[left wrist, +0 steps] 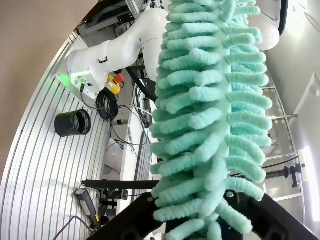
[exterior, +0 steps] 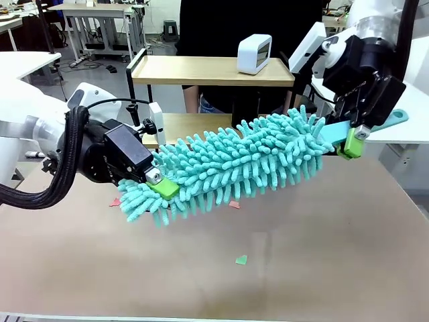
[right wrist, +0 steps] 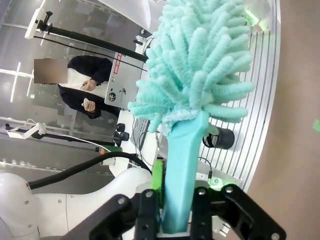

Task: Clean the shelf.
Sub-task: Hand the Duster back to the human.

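A fluffy teal duster (exterior: pixel 234 161) hangs slanted above the beige tabletop, carried between both arms. My left gripper (exterior: pixel 161 184) is shut on its shaggy head end; in the left wrist view the strands (left wrist: pixel 210 115) bulge out between the black fingers of that gripper (left wrist: pixel 200 220). My right gripper (exterior: pixel 352 144) is shut on the flat teal handle (exterior: pixel 395 119), which the right wrist view shows clamped (right wrist: pixel 182 165) between the jaws of the gripper (right wrist: pixel 175 220). The shelf (exterior: pixel 201 70) stands behind the duster, its lower board (exterior: pixel 181 124) partly hidden.
A white boxy device (exterior: pixel 255 54) sits on the shelf's top board. A person in dark clothes (exterior: pixel 228 27) stands behind it. Small paper scraps lie on the tabletop: a green one (exterior: pixel 241 259) and red ones (exterior: pixel 234 204), (exterior: pixel 115 201).
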`<state>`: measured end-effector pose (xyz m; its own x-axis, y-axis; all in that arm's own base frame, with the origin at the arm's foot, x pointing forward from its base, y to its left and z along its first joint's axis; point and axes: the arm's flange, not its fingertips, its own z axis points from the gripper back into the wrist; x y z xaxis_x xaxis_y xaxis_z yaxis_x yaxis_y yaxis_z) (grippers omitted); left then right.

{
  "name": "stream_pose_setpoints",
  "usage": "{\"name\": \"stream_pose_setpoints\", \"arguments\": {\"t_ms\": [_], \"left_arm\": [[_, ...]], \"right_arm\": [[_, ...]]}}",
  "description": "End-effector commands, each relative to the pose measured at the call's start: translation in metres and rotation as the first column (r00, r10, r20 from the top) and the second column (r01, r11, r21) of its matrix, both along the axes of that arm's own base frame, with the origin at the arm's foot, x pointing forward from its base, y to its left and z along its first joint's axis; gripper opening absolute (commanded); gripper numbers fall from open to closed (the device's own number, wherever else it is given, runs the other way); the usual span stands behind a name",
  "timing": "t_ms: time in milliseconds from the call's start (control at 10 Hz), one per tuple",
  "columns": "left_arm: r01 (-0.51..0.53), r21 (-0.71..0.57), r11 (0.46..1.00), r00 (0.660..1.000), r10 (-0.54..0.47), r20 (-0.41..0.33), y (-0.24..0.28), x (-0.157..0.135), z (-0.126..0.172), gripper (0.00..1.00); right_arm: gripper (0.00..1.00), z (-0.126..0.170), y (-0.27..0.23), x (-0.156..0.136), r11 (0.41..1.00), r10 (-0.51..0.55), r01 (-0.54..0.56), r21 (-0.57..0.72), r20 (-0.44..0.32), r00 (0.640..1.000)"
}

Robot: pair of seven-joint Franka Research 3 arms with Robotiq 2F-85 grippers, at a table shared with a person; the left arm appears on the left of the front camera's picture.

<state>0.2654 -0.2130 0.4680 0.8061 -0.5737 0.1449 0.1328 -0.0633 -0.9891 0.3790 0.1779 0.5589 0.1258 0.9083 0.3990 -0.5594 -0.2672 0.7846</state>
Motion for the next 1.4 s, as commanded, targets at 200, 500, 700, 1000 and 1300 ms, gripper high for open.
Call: {"name": "stream_pose_setpoints", "arguments": {"t_ms": [200, 500, 700, 1000, 1300], "left_arm": [[0.014, -0.016, 1.000, 1.000, -0.014, 0.026, 0.006, -0.001, 0.003, 0.00], [0.001, -0.035, 0.999, 0.998, 0.001, 0.061, 0.026, 0.004, 0.011, 0.00], [-0.034, -0.082, 0.996, 0.996, 0.041, 0.082, 0.073, 0.015, 0.026, 0.00], [-0.257, -0.270, 0.928, 0.936, 0.309, 0.172, 0.200, 0.020, 0.073, 0.00], [-0.687, -0.295, 0.665, 0.640, 0.745, 0.189, 0.309, 0.034, 0.076, 0.00]], "right_arm": [[0.72, 0.017, -0.018, 0.006, 0.999, 0.037, -0.037, -0.006, -0.020, 0.999], [1.00, 0.021, -0.039, 0.002, 0.999, -0.011, 0.012, 0.035, -0.020, 1.000], [1.00, 0.032, -0.085, -0.005, 0.982, -0.157, 0.159, 0.106, -0.030, 0.987], [1.00, 0.025, -0.176, -0.022, 0.863, -0.436, 0.445, 0.240, -0.093, 0.895], [1.00, -0.008, -0.232, -0.051, 0.592, -0.712, 0.772, 0.232, -0.297, 0.636]]}}
